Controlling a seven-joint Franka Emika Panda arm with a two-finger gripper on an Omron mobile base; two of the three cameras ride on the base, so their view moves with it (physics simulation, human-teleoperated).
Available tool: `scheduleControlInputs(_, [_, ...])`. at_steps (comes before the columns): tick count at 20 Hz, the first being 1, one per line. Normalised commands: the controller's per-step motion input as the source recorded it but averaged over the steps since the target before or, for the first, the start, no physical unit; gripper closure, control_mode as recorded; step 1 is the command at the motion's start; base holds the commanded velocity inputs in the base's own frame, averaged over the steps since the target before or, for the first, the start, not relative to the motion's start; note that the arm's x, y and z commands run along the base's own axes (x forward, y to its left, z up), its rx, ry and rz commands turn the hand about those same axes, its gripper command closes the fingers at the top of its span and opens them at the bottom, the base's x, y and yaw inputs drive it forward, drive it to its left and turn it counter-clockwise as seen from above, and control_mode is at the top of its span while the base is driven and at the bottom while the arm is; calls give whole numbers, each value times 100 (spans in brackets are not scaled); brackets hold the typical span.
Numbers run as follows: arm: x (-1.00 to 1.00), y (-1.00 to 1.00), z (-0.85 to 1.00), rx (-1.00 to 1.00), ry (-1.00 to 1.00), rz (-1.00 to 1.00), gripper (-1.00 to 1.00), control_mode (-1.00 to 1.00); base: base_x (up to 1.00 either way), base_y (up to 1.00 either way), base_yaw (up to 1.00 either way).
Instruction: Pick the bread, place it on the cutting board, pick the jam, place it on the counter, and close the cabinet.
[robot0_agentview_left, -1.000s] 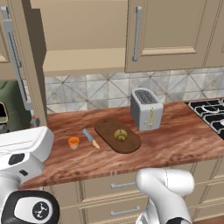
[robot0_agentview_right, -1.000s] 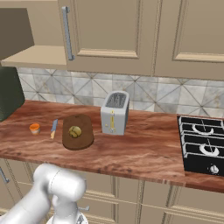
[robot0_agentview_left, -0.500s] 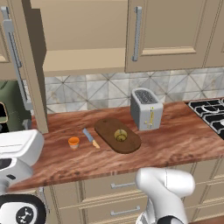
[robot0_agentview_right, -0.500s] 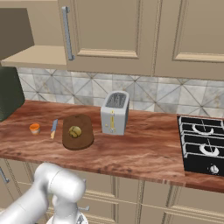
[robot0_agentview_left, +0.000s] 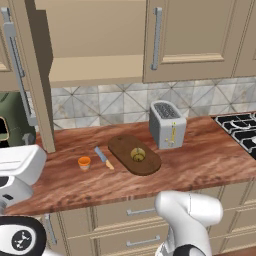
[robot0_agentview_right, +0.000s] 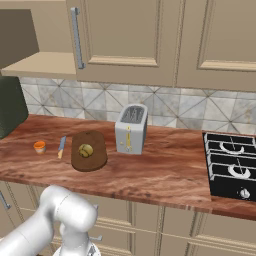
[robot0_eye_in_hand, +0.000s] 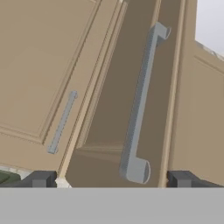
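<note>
I see the bread sitting on the dark oval cutting board, the orange jam upright on the worktop, and the cabinet door ajar.

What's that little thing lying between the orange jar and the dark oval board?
A small knife with a blue-grey blade and orange handle lies on the counter between the jam and the cutting board, touching neither; both base views show it.

Claw spread wide, nothing between fingertips; white arm rising from below.
</note>
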Motion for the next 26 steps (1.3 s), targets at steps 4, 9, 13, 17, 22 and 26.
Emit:
scheduleControlInputs(4, [4,0,0,0,0,0,-100,-100,0,0,0])
scheduleControlInputs(9, [3,0,0,0,0,-1,-100,-100,0,0,0])
scheduleControlInputs(13, [-1,0,-1,0,0,-1,-100,-100,0,0,0])
scheduleControlInputs(17, [0,0,0,0,0,0,-100,-100,0,0,0])
scheduleControlInputs(22, [0,0,0,0,-1,-4,-100,-100,0,0,0])
scheduleControlInputs(26, [0,0,0,0,-1,-10,-100,-100,0,0,0])
